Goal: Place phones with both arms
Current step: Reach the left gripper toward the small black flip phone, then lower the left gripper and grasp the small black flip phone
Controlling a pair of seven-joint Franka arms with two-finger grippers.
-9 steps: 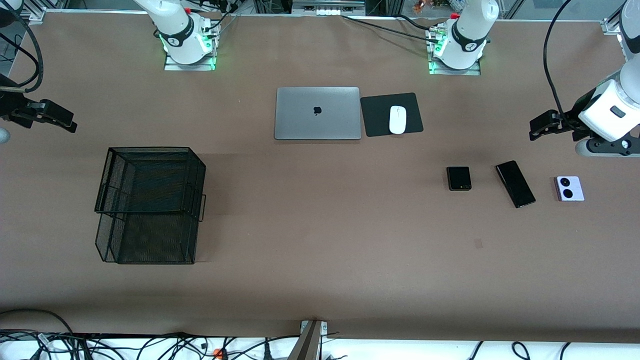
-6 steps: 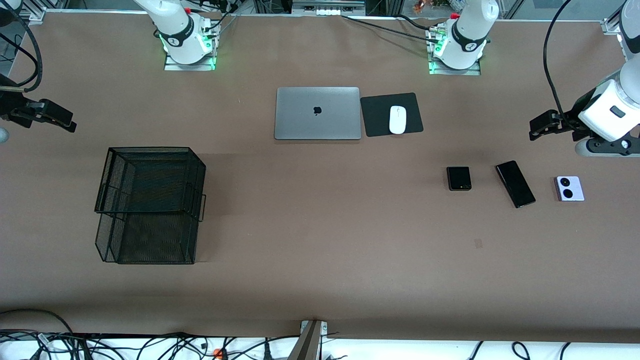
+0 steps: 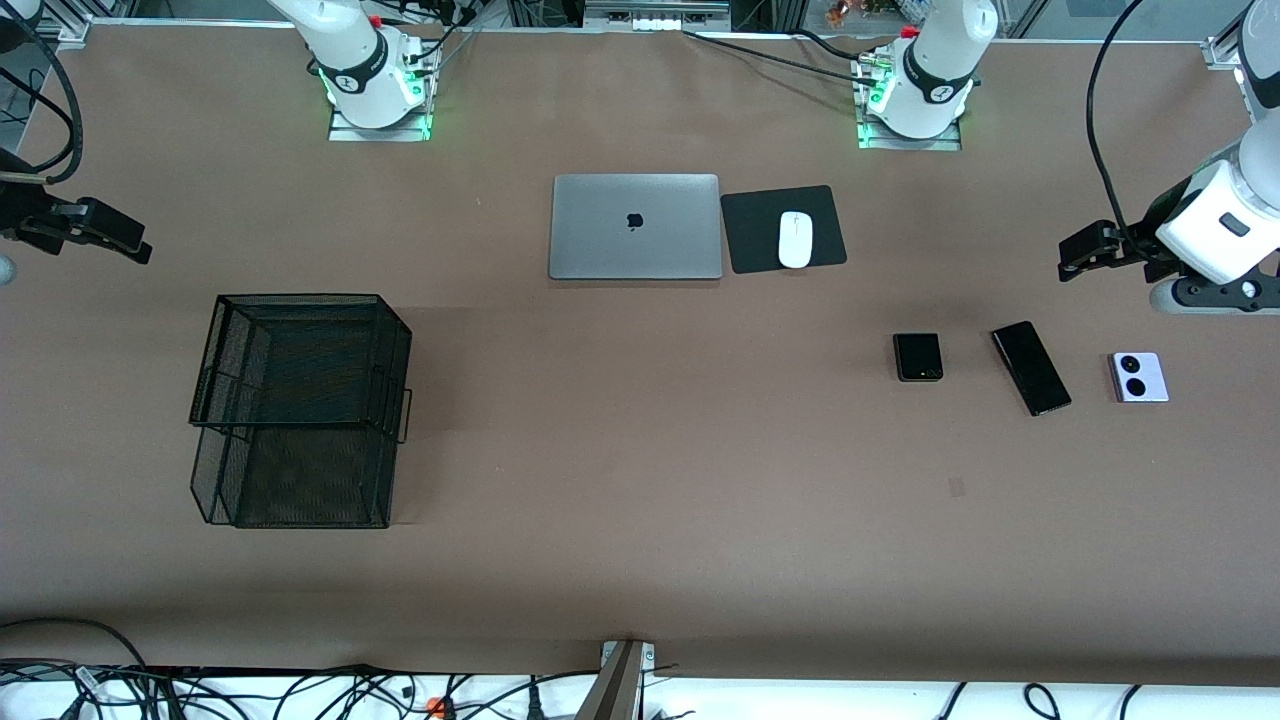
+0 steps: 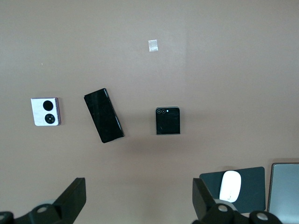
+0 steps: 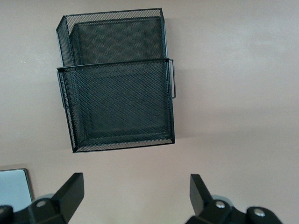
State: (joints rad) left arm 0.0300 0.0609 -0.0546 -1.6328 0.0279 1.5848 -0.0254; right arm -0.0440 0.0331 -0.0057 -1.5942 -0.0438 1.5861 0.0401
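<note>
The brown tabletop (image 3: 640, 480) has a wide bare stretch along its edge nearest the front camera and through the middle, between the black wire-mesh two-tier basket (image 3: 300, 408) at the right arm's end and the three phones toward the left arm's end. The phones lie flat in a row, apart from one another: the small square black flip phone (image 3: 917, 357) closest to the table's middle, the long slim black slab phone (image 3: 1031, 367) lying at a slant beside it, and the small square lavender-white flip phone with two black camera circles (image 3: 1139, 377) closest to the left arm's end.

The left hand (image 3: 1085, 250) hovers over bare tabletop at that end, its fingers (image 4: 70, 200) spread wide apart and holding nothing. The right hand (image 3: 120, 237) hovers over the tabletop's other end, near the basket, fingers (image 5: 70, 191) likewise spread and empty.

Both tiers of the basket hold nothing.

Farther from the camera, a closed silver laptop (image 3: 635, 226) sits beside a black mouse pad (image 3: 750, 235) carrying a white computer mouse (image 3: 795, 239).
</note>
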